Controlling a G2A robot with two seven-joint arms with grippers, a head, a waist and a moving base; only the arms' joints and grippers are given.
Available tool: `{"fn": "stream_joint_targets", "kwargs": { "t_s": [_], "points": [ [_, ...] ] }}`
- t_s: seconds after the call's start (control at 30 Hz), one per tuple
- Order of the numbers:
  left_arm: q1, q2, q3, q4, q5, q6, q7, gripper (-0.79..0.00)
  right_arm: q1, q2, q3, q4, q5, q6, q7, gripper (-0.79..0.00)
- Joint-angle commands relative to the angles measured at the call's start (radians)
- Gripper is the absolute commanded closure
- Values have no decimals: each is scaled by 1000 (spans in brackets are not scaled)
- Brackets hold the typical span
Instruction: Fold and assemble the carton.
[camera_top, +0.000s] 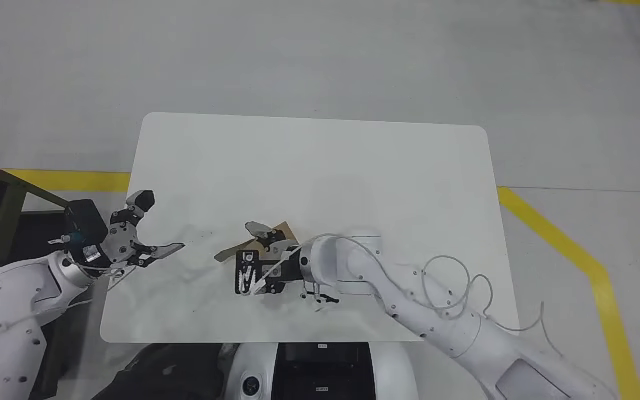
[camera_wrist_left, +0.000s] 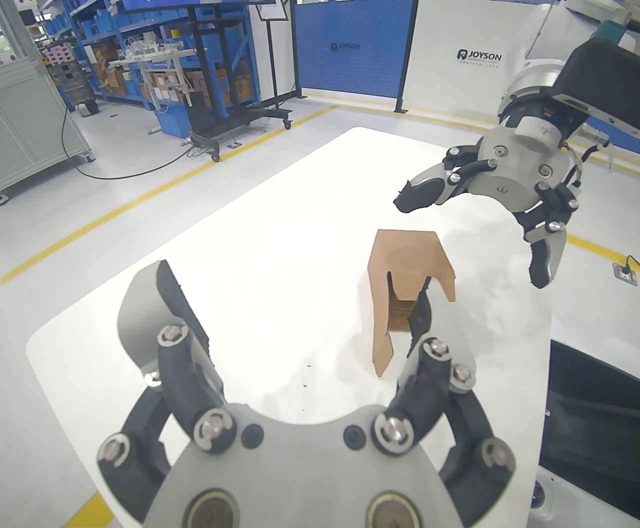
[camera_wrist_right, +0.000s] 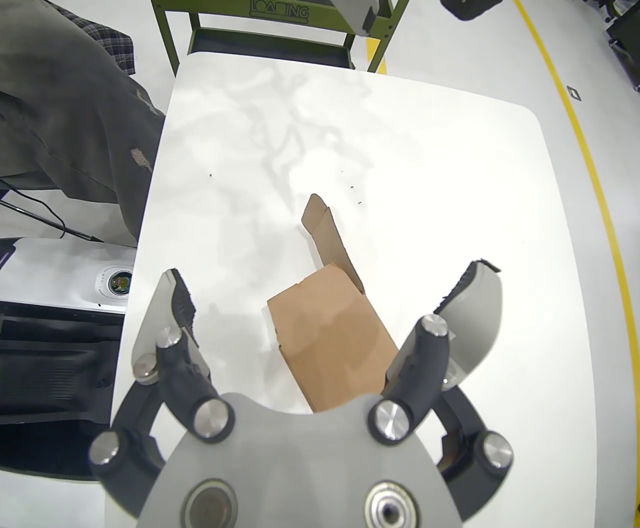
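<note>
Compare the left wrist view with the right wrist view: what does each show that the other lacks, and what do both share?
Left wrist view alone: the right gripper seen from outside, open, over the brown carton, with blue shelving behind. Right wrist view alone: a green cart beyond the white table, and the carton seen from above. Both: the carton, the table, and the arm's own open gripper in the foreground, the left gripper in one, the right gripper in the other.
</note>
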Motion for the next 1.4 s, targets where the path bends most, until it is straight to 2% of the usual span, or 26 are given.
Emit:
{"fn": "stream_joint_targets", "kwargs": {
  "t_s": [0.0, 0.17, 0.4, 0.67, 0.83, 0.93, 0.97, 1.07, 1.13, 1.3, 1.37],
  "points": [
    [-4, -2, 1, 2, -16, 24, -17, -785, 7, -4, -4, 12, -20, 10, -8, -785],
    [-7, -3, -23, 6, -55, 25, -47, -785, 99, -45, -48, 101, -5, 3, -24, -785],
    [-7, -4, -28, 7, -57, 26, -50, -785, 240, -154, -167, 285, 51, 22, 16, -785],
    [-7, -4, -28, 7, -57, 26, -50, -785, 316, -254, -227, 423, 110, 62, 84, -785],
    [-7, -4, -28, 7, -57, 26, -50, -785, 336, -298, -247, 484, 138, 87, 170, -668],
    [-7, -4, -28, 7, -57, 26, -50, -785, 345, -321, -251, 518, 159, 93, 200, -514],
    [-7, -4, -28, 7, -57, 26, -50, -785, 348, -328, -252, 528, 165, 94, 211, -382],
    [-7, -4, -28, 7, -57, 26, -50, -785, 353, -346, -254, 552, 179, 98, 243, -305],
    [-7, -4, -28, 7, -57, 26, -50, -785, 357, -356, -255, 567, 186, 100, 269, -212],
    [-7, -4, -28, 7, -57, 26, -50, -785, 360, -372, -251, 598, 188, 90, 280, -188],
    [-7, -4, -28, 7, -57, 26, -50, -785, 360, -377, -250, 607, 186, 90, 281, -58]
  ]
}}
